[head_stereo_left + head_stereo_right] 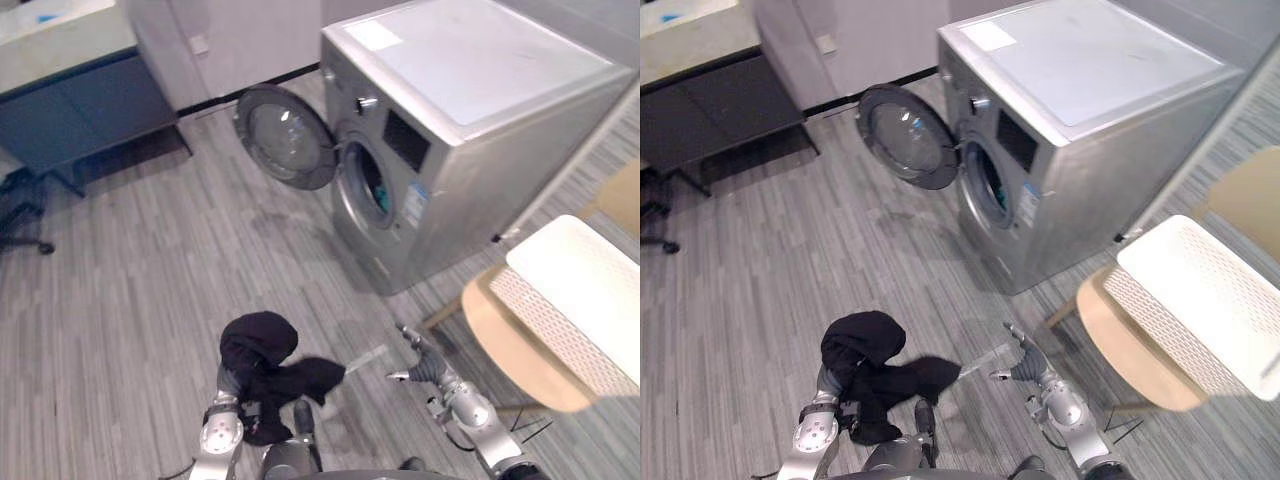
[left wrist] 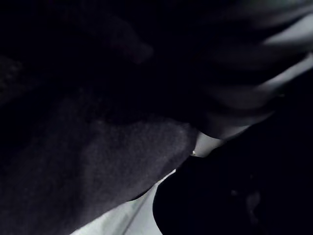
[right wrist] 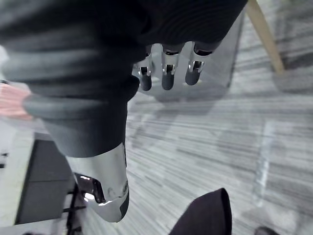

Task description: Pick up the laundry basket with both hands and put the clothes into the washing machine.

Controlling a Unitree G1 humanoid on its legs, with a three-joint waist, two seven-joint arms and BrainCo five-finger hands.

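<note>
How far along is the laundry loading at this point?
Done: the washing machine has its door open, and the white basket sits on the chair. In hand: a black garment drapes over the left hand; the right hand is open, empty. Left: getting the garment across the floor into the drum.

laundry room (washing machine (image 1: 470,130), door open).

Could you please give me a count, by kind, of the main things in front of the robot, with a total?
Washing machine: 1
Black clothing bundle: 1
White laundry basket: 1
Wooden chair: 1
Desk: 1
Total: 5
</note>
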